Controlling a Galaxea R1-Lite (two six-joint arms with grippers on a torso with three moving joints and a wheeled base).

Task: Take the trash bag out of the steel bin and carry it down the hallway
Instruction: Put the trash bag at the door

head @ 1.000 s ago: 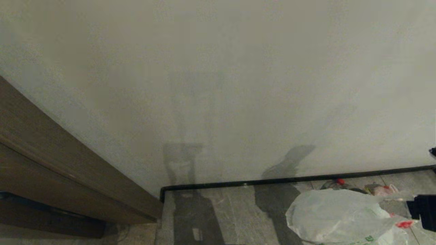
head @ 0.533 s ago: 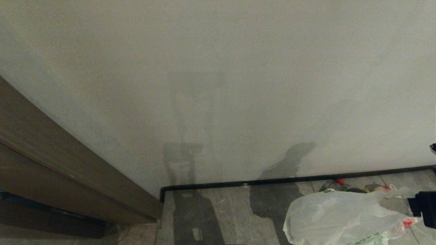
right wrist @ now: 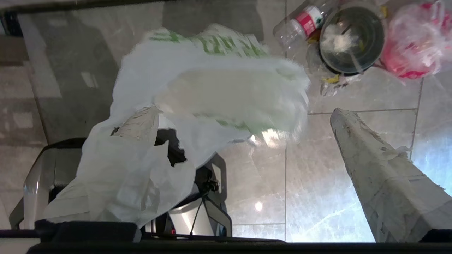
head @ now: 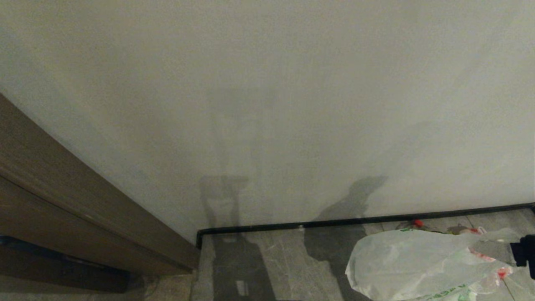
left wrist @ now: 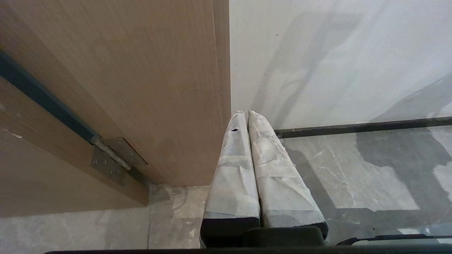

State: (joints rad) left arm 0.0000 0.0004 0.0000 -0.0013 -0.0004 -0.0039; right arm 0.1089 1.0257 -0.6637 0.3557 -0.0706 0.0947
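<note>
The right gripper [right wrist: 243, 116] stands spread wide, yet the trash bag [right wrist: 212, 95] is not free of it: the thin white plastic drapes over one finger [right wrist: 139, 123] and hangs there, while the other finger [right wrist: 381, 169] stands bare, well apart from the bag. So the bag is hooked, not pinched. In the head view the bag [head: 413, 263] billows out from the right gripper at the right edge toward the middle, its long axis running roughly level above the grey tile floor [head: 284, 267].

The steel bin [right wrist: 351, 38] sits on the floor beyond the bag, by the wall; the bag is out of it. Inside the bin I make out only a pale scrap or two. A clear bottle [right wrist: 300, 23] with a red label lies just beside it, and a red-and-white bag [right wrist: 413, 46] on its other side.

The left gripper [left wrist: 247, 114] is pressed closed on nothing, parked near the brown door frame [left wrist: 141, 88], well apart from the bag; the right arm is the nearer one by far.
</note>
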